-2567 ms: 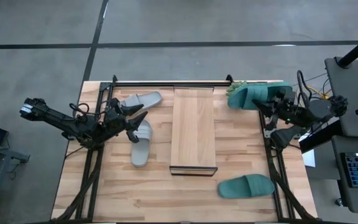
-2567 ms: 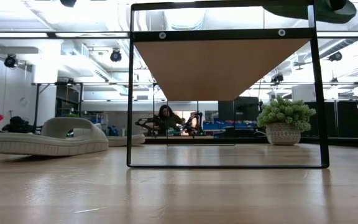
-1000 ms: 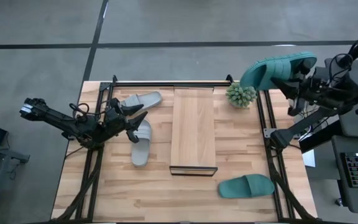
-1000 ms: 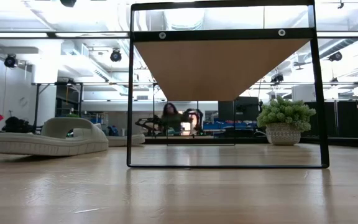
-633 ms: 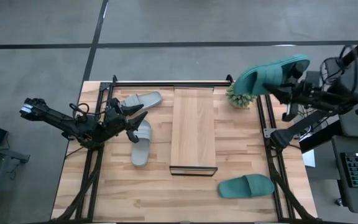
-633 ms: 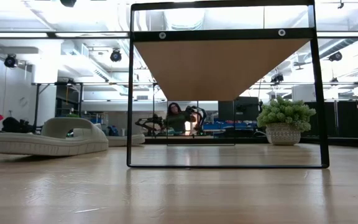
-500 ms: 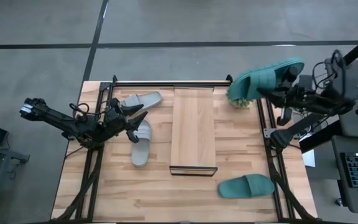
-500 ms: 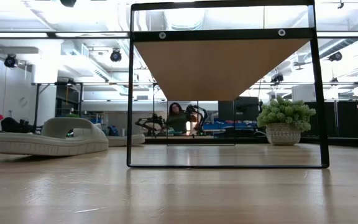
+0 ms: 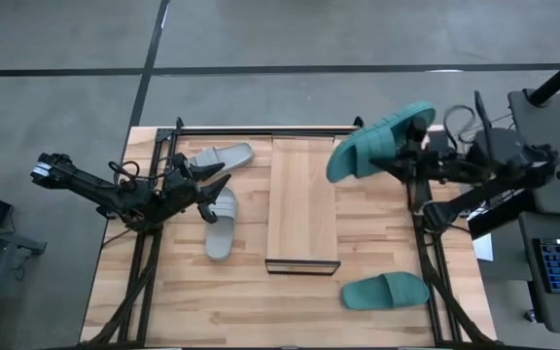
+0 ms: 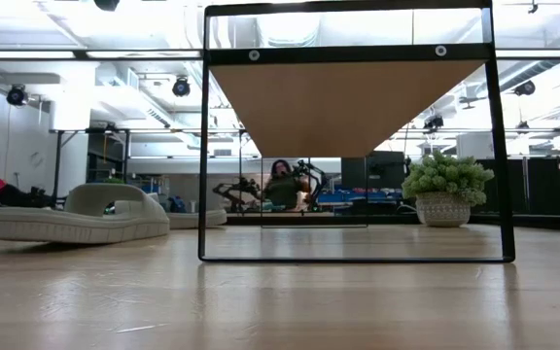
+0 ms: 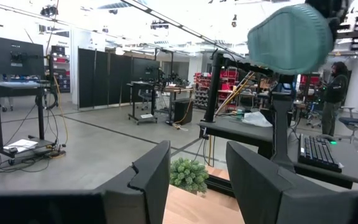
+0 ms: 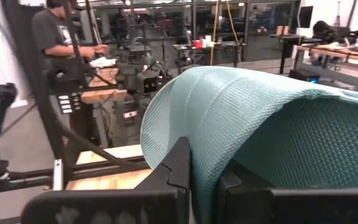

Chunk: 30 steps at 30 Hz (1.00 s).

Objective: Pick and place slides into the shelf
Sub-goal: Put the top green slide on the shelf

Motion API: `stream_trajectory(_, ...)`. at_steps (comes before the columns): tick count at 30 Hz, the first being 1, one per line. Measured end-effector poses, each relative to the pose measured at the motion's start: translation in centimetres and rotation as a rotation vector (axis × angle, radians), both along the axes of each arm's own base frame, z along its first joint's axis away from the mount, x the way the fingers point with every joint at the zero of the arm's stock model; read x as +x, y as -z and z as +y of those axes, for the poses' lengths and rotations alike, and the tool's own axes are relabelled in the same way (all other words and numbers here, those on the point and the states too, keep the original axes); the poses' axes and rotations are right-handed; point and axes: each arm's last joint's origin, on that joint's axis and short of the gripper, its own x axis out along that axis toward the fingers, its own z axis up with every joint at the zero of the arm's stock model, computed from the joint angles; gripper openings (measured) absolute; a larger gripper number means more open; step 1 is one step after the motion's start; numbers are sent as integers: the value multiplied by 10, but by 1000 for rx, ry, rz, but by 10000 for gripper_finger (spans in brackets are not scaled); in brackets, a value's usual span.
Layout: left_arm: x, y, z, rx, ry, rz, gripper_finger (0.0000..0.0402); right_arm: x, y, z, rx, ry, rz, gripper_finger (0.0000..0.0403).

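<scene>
My right gripper [image 9: 411, 156] is shut on a dark teal slide [image 9: 377, 144], held high over the far right of the table at the shelf's far right corner; the left wrist view shows this slide [image 11: 291, 38] aloft. The shelf [image 9: 302, 199] is a light-wood plank raised above mid-table on a black metal frame. Left of it two grey slides [image 9: 220, 156] [image 9: 221, 222] rest sole-down on the table. My left gripper [image 9: 212, 183] hovers open between them, and nothing sits between its fingers [image 11: 197, 155]. A second teal slide [image 9: 385, 291] lies sole-down at the near right. My right gripper pinches a thin curved wall of the teal slide [image 12: 202, 163], its wide strap as it seems, between its two fingers. The fingers come level from the table's right side. The slide is lifted clear of the table and stands tilted, stretching away ahead of the fingers.
A small potted plant [image 10: 445, 190] stands at the far right, under the lifted slide in the high view. Dark frame rails [image 9: 261, 129] run along the table's far and side edges. A person [image 12: 61, 37] works at a bench beyond the table.
My right gripper has carried the teal slide from beyond the table's far right corner toward the left, to the shelf's far right corner, swinging it round on the way. The slide stays lifted clear and now covers the plant from above.
</scene>
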Motion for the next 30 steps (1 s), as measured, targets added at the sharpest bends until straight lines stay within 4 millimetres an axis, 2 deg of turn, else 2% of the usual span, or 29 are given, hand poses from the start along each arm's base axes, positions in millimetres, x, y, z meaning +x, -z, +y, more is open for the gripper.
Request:
stream_trajectory(4,0,0,0,0,0,0,141,12,1,-21,-5,10,9,11)
stream_trajectory(7,0,0,0,0,0,0,141,11,-1,-32,-15,16,-9,11)
stream_trajectory(12,0,0,0,0,0,0,141,8,-3,-42,-46,9,-18,11)
stream_trajectory(19,0,0,0,0,0,0,141,17,2,-57,-61,33,17,11)
stream_trajectory(30,0,0,0,1,0,2,141,21,10,-91,-50,69,59,11)
